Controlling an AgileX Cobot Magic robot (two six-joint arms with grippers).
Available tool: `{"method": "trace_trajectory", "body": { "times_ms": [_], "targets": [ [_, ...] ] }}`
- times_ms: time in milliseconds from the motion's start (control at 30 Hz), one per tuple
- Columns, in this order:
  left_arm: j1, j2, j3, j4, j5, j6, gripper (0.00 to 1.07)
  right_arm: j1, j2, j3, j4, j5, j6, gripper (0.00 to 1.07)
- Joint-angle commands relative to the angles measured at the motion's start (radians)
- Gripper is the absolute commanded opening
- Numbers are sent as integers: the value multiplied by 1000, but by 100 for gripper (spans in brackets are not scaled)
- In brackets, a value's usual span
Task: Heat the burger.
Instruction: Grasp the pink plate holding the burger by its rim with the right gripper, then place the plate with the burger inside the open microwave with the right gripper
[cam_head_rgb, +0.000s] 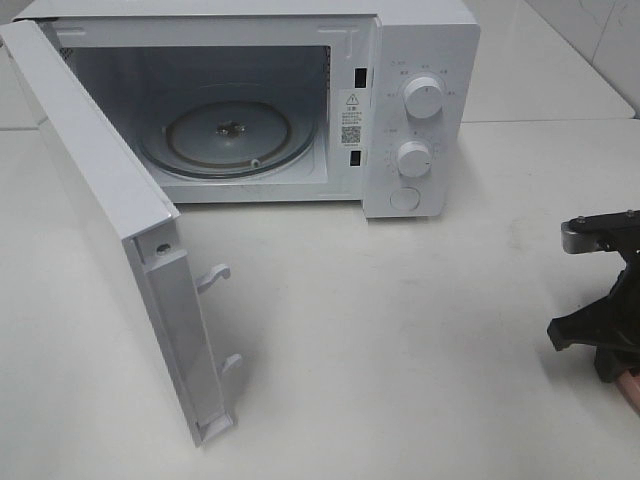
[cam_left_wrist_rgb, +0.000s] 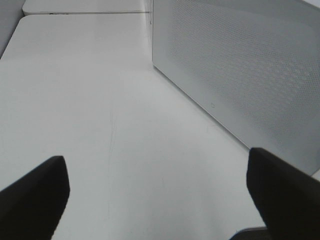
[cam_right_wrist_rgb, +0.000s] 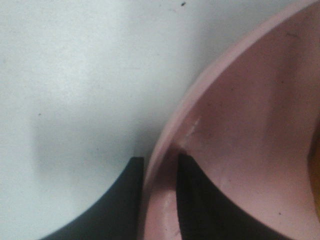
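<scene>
our right hand (cam_right_wrist_rgb: 160, 162) pinches the pink plate (cam_right_wrist_rgb: 250, 125) by its rim; our left hand (cam_left_wrist_rgb: 156, 165) gapes empty. the burger (cam_right_wrist_rgb: 316, 175) barely shows, a tan sliver beyond the right hand's fingers. soft and tippy, we judge: carry it by the stiff rim, level.

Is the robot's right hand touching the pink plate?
Touching. The right wrist view shows the right hand with one finger on each side of the pink plate rim, both dark fingers right against it with no gap.
</scene>
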Motion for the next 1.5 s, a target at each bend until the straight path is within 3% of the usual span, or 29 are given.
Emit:
{"method": "trace_trajectory", "body": {
  "times_ms": [33, 333, 967, 1500],
  "targets": [
    [0, -4, 2, -8, -2, -1, 88, -4, 16, 13, 0, 24, 12, 0],
    [0, -4, 2, -8, -2, -1, 88, 2, -25, 13, -57, 60, 74, 0],
    [0, -4, 2, -8, -2, -1, 88, 244, -39, 13, -425, 236, 433, 0],
    [0, -4, 2, -8, -2, -1, 88, 395, -39, 13, -547, 362, 528, 0]
  ]
}}
